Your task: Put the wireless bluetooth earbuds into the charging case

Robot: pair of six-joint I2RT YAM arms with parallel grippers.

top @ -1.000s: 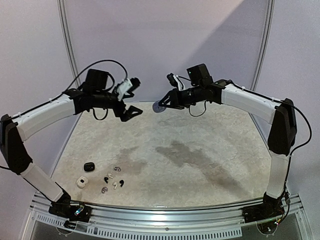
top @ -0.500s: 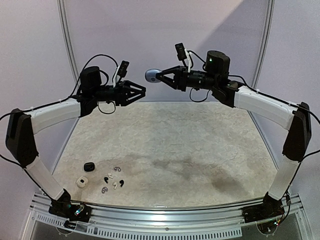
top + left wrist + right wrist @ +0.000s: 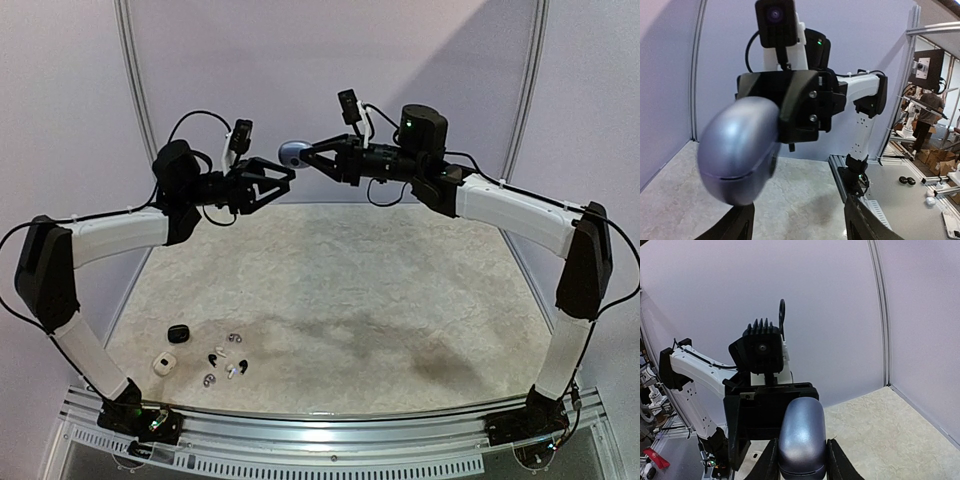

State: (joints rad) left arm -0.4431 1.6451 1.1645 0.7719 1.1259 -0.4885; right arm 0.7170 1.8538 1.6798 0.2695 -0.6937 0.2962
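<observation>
My right gripper (image 3: 300, 156) is shut on a closed greyish-lavender charging case (image 3: 291, 153), held high above the table's far edge. In the right wrist view the case (image 3: 802, 437) sits between my fingers (image 3: 769, 460). My left gripper (image 3: 284, 178) is open and empty, facing the case from just below and left of it. In the left wrist view the case (image 3: 740, 150) fills the left half, just above my open fingertips (image 3: 732, 225). Several tiny earbuds (image 3: 226, 360), black, white and greyish, lie loose on the table at the near left.
A small black case (image 3: 177, 332) and a small white case (image 3: 164, 363) lie next to the earbuds at the near left. Purple walls close the back and sides. The metal rail (image 3: 330, 450) with both arm bases runs along the near edge.
Both arms have lifted higher above the table. The right gripper carried the case up and to the left. The left gripper swung up to face it; the gap between them has narrowed.
</observation>
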